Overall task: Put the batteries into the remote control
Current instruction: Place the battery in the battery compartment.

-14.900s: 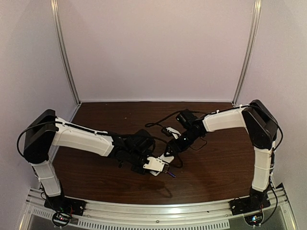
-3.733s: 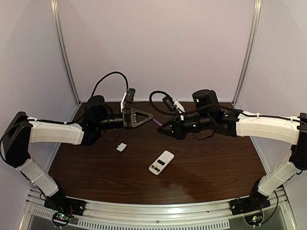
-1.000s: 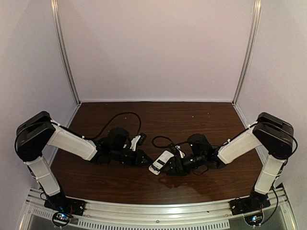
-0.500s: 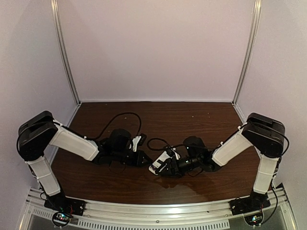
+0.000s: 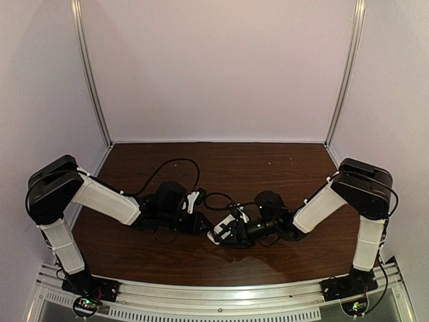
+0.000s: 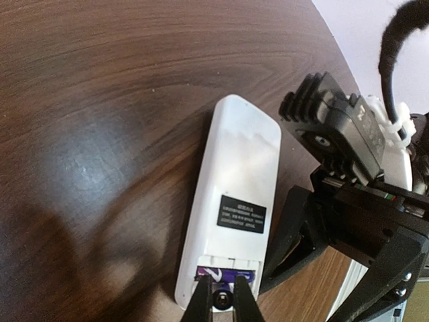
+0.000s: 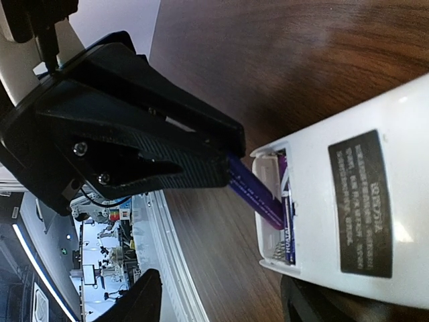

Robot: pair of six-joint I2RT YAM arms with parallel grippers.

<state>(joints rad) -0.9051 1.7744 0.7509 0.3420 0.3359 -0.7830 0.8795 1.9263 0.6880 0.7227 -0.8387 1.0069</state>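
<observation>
**Overhead view:** soft, even light fell from above. The pale walls [image 5: 214, 67] carried a faint violet cast, glare ran along the near rail [image 5: 221, 294], and diffuse shadows lay mid-table [image 5: 268, 161].

**Left wrist view:** a broad sheen crossed the wood, and the shadows at the near left were blurred.

**Right wrist view:** the remote control [image 7: 375, 168] was nearly washed out.

On the dark table [image 5: 281, 168], the left end effector [image 5: 207, 229] and right end effector [image 5: 233, 233] meet at the white remote control [image 5: 224, 229].
</observation>
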